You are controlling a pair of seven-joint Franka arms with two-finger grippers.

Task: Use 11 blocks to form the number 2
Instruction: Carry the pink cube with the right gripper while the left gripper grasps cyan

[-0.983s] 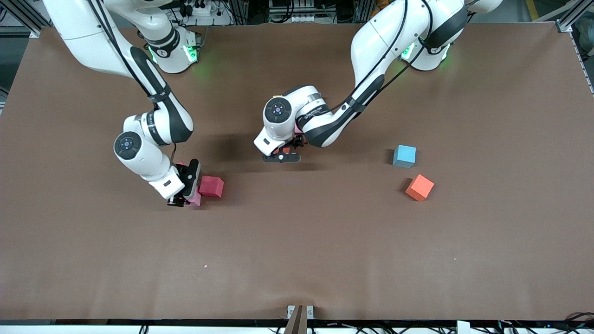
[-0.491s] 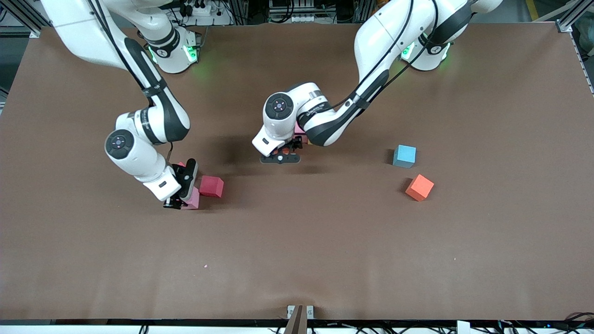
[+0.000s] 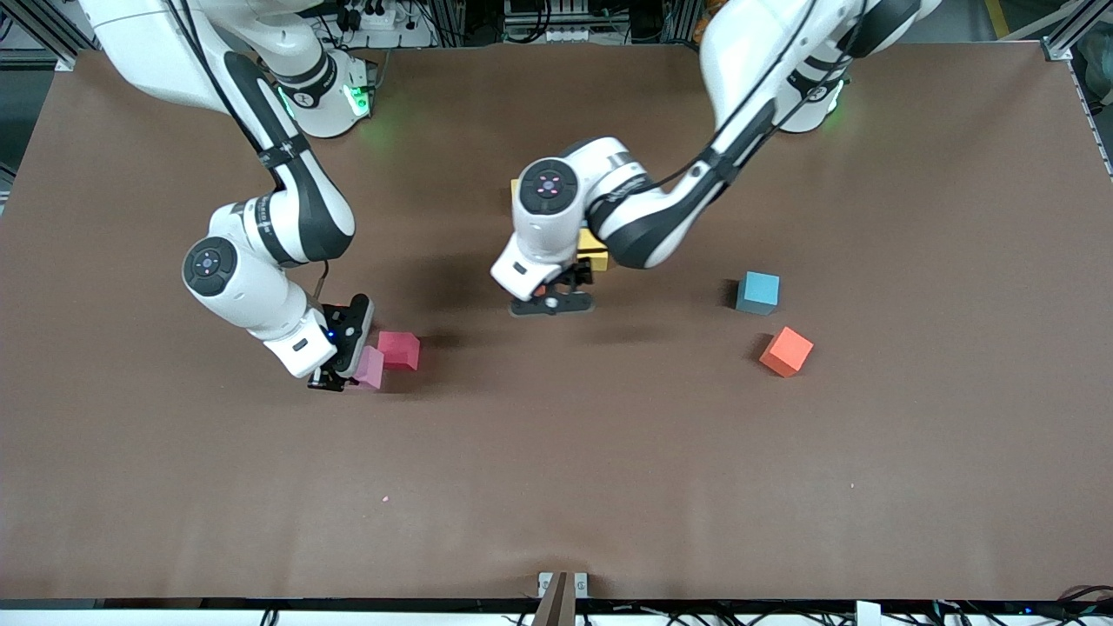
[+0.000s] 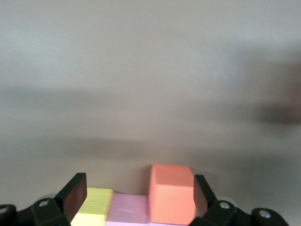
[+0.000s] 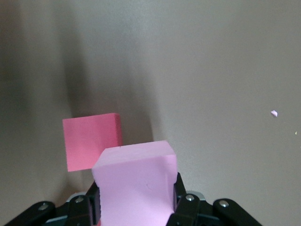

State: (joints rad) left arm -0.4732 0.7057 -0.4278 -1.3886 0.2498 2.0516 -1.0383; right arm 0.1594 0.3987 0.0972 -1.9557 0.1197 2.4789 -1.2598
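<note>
My right gripper (image 3: 341, 376) has its fingers clamped on a light pink matte foam cube (image 3: 369, 367), held well above the brown worktop (image 3: 609, 452) right beside a darker pink-red foam cube (image 3: 399, 349) that sits on the worktop. In the right wrist view the light pink cube (image 5: 136, 181) fills the space between my fingers, with the darker one (image 5: 91, 141) next to it.

My left gripper (image 3: 552, 304) is spread wide with nothing in it, hovering over the started cluster mid-worktop: an orange foam cube (image 4: 171, 193), a pale pink cube (image 4: 128, 208) and a yellow foam cube (image 4: 93, 206) touching in a row. Another yellow bit (image 3: 594, 248) peeks out under that arm.

Toward the left arm's end, a light blue foam cube (image 3: 758, 292) and an orange-red foam cube (image 3: 786, 351) sit loose, near each other.
</note>
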